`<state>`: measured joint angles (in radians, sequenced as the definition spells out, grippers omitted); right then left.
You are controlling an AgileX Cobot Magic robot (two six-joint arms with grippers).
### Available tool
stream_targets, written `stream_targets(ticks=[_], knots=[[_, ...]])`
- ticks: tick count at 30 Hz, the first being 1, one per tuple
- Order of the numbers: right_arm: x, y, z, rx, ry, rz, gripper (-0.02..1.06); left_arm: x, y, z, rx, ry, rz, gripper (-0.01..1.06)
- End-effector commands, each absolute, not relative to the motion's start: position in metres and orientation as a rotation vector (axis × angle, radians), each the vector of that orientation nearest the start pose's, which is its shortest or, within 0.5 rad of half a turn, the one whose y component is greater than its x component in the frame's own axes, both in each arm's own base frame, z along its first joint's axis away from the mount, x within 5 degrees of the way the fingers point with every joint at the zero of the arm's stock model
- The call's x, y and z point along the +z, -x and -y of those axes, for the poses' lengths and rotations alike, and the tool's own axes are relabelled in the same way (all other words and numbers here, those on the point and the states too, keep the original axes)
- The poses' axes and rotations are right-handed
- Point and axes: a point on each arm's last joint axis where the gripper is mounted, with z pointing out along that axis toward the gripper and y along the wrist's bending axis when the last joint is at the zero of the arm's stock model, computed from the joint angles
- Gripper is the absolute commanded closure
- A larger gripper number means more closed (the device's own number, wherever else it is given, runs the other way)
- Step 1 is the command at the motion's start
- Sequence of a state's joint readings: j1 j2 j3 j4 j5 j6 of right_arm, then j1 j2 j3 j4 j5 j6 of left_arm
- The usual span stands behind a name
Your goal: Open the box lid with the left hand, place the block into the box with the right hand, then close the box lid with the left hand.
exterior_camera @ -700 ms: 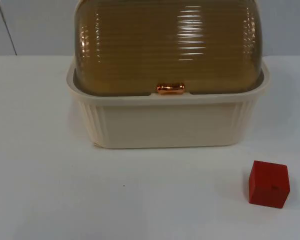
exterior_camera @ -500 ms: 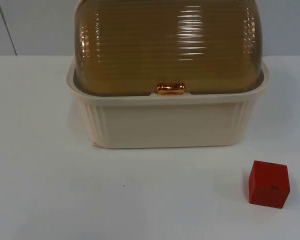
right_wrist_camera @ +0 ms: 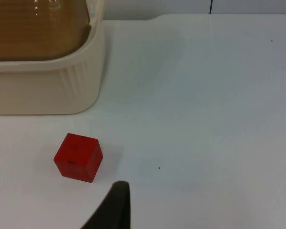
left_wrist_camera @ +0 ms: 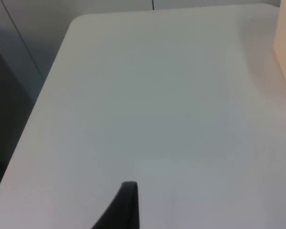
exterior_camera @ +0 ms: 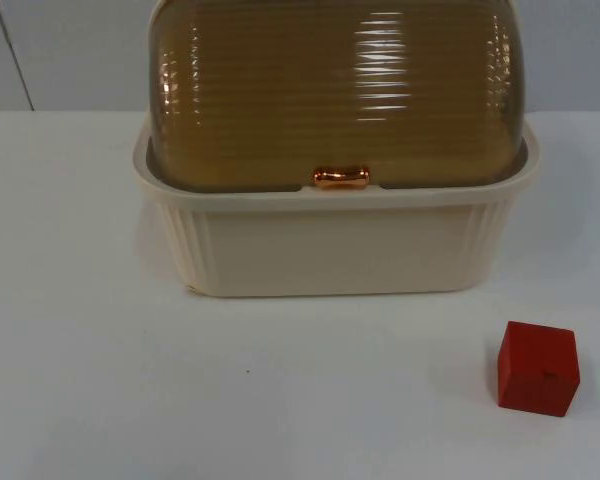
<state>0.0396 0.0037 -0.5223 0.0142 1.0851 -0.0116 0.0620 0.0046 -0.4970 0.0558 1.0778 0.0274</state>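
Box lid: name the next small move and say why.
Probably bring the left gripper, which hovers over bare table beside the box, toward the copper handle. The amber lid is shut and the red block sits on the table, so opening comes first. The right gripper waits near the block.

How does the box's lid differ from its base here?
The lid is translucent amber, domed, with horizontal ribs and a copper handle; the base is opaque cream, straight-walled, with vertical fluting near the corners. The lid sits shut inside the base's rim. Both are glossy plastic.
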Motion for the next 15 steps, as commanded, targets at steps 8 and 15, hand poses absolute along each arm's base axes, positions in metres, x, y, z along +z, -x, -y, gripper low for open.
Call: stream_targets(ticks=[8,15], knots=[[0.2806,0.0075,-0.0005,0.036,0.051,-2.042,0.00,0.2749,0.0050,-0.0023,0.089,0.043,-2.062,0.00],[0.2805,0.0075,-0.0005,0.039,0.046,-2.044,0.00,0.2749,0.0050,-0.0024,0.088,0.046,-2.062,0.00]])
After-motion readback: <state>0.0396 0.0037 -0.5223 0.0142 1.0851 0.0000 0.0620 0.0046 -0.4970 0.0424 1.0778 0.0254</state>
